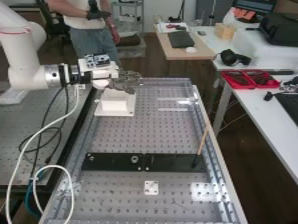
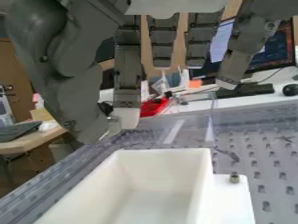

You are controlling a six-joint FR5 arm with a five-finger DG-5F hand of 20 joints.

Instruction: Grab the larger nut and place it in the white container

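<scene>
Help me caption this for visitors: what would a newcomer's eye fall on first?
Probably the white arm at the high view's upper left, its dark grey hand above the white container at the bench's far end. Next might come the thin stick slanting up from the black plates nearer the camera.

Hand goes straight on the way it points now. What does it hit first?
Looks free over the bench: the hand points roughly level, above the container. Farther out, the red trays may lie in line, but height and depth are unclear.
</scene>
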